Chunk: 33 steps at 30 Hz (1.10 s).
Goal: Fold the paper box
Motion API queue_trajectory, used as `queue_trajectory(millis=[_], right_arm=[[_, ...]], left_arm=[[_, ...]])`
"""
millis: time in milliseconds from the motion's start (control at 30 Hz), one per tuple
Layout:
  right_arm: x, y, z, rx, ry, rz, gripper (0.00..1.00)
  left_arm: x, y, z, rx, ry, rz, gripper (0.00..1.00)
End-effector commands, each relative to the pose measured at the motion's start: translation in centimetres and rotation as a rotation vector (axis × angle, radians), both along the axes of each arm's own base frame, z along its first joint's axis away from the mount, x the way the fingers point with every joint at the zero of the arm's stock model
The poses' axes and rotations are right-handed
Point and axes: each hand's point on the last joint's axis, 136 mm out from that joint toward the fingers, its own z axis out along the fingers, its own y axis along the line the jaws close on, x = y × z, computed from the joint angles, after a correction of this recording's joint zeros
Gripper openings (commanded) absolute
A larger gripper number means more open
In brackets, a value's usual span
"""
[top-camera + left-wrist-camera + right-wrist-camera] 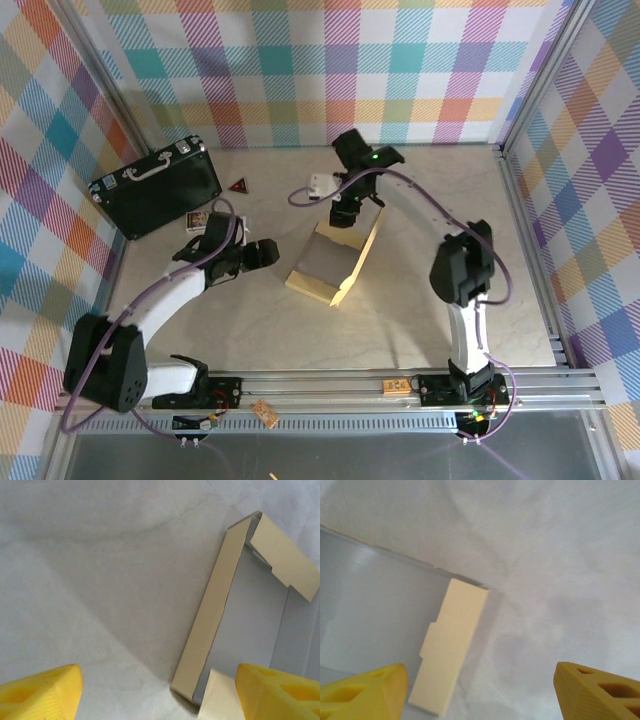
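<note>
The paper box lies in the middle of the table, partly folded, with a grey-white floor and raised tan walls. My left gripper hovers just off its left side. In the left wrist view that gripper is open, with its yellow fingers far apart; the box's long tan wall runs up from a corner near the right finger. My right gripper hangs over the box's far end. In the right wrist view it is open, and a tan flap stands near its left finger, untouched.
A black hard case with a silver handle sits at the back left. Near it are a small red triangle and a card. A small white part of my right arm shows behind the box. Aluminium rails run along the near edge.
</note>
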Motion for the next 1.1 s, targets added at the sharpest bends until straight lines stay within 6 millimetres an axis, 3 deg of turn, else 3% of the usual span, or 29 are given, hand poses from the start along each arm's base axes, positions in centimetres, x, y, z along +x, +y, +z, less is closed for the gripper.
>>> queue_trajectory(millis=[0,67,100,167,233,267,367,433,500,700,800,867,1000,1067], right_arm=[[-1.7,0.3,8.6,0.164,-0.126,-0.085,0.83],[-2.5,-0.7,14.6,0.404,-0.149,-0.311,0.87],[-3.3,-2.1,17.3,0.549,-0.105,-0.463,0.92],[-6.3,-5.3,18.7,0.771,0.132,-0.734,0.88],[-9.8,-7.4,17.5,0.847,0.289,-0.88,0.78],[-11.5,-8.4,15.7,0.85,0.361,-0.977,0.72],[-15.9,-11.3,12.2,0.782,0.48,-1.221,0.77],[-18.0,-11.4,10.9,0.726,0.542,-1.31,0.81],[-19.1,-11.1,9.7,0.639,0.542,-1.403,0.93],[-17.5,-10.0,6.4,0.323,0.332,-1.637,1.0],[-15.7,-8.2,5.3,0.316,0.301,-1.653,0.99],[-14.7,-8.2,4.3,0.273,0.253,-1.685,0.96],[-13.9,-6.5,1.8,0.184,0.29,-1.639,0.71],[-13.5,-6.4,1.2,0.157,0.29,-1.612,0.45]], left_arm=[[3.3,-3.0,0.9,0.01,-0.076,-0.116,0.8],[4.3,-4.3,-0.1,0.042,-0.055,-0.154,0.8],[4.7,-4.9,-0.6,0.053,-0.055,-0.163,0.81],[5.4,-5.6,-1.2,0.051,-0.061,-0.155,0.81],[6.0,-5.6,-1.6,0.037,-0.077,-0.121,0.81],[6.2,-5.5,-1.7,0.03,-0.081,-0.108,0.81],[6.3,-5.7,-1.7,0.007,-0.078,-0.088,0.81],[6.3,-5.8,-1.6,-0.005,-0.075,-0.076,0.81],[6.3,-6.0,-1.6,-0.014,-0.076,-0.07,0.82],[6.1,-6.0,-2.2,-0.019,-0.066,-0.066,0.82],[6.0,-6.0,-2.1,-0.021,-0.067,-0.068,0.82],[5.9,-6.0,-1.9,-0.02,-0.069,-0.07,0.81],[5.8,-5.4,-1.2,-0.006,-0.089,-0.062,0.82],[5.6,-4.9,-0.7,-0.001,-0.096,-0.055,0.82]])
